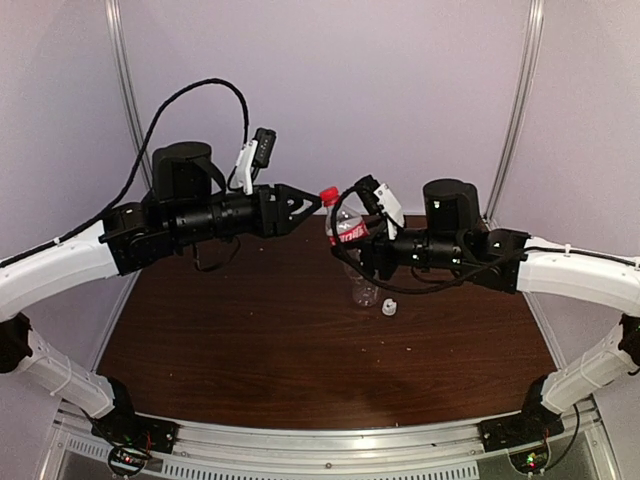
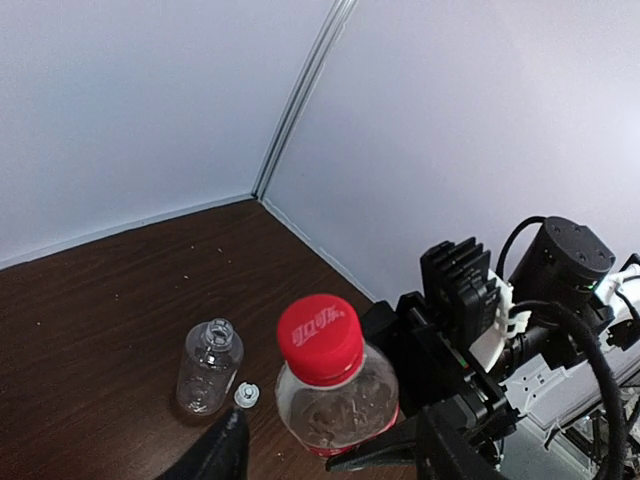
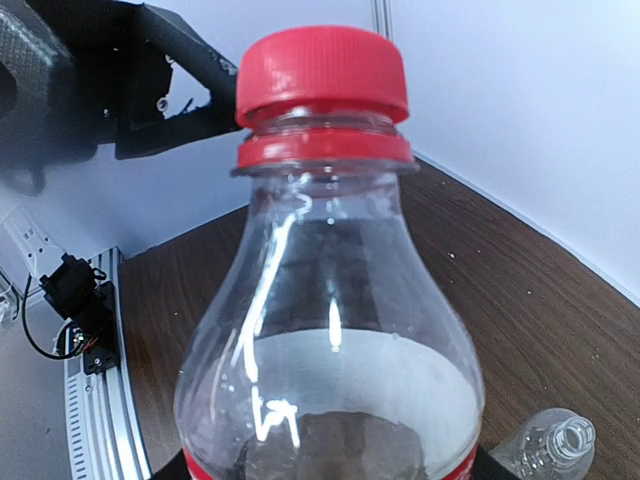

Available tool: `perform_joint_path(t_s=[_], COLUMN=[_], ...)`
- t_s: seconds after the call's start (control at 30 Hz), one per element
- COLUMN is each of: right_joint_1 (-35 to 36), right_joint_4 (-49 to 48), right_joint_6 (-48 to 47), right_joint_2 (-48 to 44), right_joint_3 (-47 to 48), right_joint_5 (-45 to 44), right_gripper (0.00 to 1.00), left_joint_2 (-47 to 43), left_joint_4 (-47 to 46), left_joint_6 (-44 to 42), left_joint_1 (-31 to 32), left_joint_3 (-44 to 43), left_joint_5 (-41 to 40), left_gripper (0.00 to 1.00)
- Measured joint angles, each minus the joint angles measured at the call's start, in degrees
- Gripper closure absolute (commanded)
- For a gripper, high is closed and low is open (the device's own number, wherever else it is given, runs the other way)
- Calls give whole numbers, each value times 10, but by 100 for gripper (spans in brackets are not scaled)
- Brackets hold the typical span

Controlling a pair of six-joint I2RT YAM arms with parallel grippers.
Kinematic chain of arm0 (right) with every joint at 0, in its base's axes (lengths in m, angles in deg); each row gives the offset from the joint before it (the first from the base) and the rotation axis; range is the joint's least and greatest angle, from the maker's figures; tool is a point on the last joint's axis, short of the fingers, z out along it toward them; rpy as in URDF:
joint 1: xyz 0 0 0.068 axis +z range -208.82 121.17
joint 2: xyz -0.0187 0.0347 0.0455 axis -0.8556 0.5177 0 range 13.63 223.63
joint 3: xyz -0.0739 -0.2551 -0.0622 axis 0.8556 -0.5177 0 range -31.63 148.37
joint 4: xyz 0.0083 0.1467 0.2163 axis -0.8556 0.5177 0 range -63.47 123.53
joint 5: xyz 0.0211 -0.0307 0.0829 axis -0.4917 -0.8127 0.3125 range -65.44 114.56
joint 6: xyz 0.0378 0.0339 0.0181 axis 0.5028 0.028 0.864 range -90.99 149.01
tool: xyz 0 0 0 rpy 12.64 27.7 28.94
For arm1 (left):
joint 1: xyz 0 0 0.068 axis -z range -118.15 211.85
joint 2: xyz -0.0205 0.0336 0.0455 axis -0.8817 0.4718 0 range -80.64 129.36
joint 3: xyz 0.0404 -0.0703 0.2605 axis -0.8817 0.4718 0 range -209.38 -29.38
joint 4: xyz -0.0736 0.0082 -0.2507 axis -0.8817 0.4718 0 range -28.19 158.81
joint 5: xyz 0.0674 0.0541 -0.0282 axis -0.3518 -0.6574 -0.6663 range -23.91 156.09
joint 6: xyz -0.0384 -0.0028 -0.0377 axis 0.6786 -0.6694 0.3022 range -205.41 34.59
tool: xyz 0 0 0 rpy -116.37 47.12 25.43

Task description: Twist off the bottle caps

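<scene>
From above, my right gripper [image 1: 358, 248] clenched the labelled bottle [image 1: 338, 222] by its body over the tabletop [image 1: 250, 340]. My left gripper [image 1: 314, 203] stood released, its tips just beside the red cap [image 1: 328, 194], which sat screwed on. To do this well, I judged I should centre on that cap, clamp squarely and twist while the right held firm.

In the left wrist view, the open bottle [image 2: 209, 362] and its white cap [image 2: 246, 396] stood apart from us.

In the right wrist view, nothing blocked the cap; only the two arms crowded close.
</scene>
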Motion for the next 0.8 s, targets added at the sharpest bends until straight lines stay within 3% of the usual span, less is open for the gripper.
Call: perform_joint_path(t_s=[0.13,0.3,0.67,0.8], right_joint_1=[-4,-4,-4,-4], right_joint_4=[-3,-14,-58,-76], right_joint_6=[1,-4,8,30], right_joint_2=[-18,-31,-16,4], right_joint_3=[-19,-31,-25,-18], right_joint_5=[4,56,292,356], right_gripper=[64,64,63,63], left_joint_2=[-9,-28,-39,-30], left_joint_4=[1,1,-38,-80], left_joint_6=[-25,-69,-136,-137], left_joint_1=[-5,-20,-46,-46], left_joint_3=[0,0,16,17], left_joint_5=[26,99,318,382], left_gripper=[22,16,16,23])
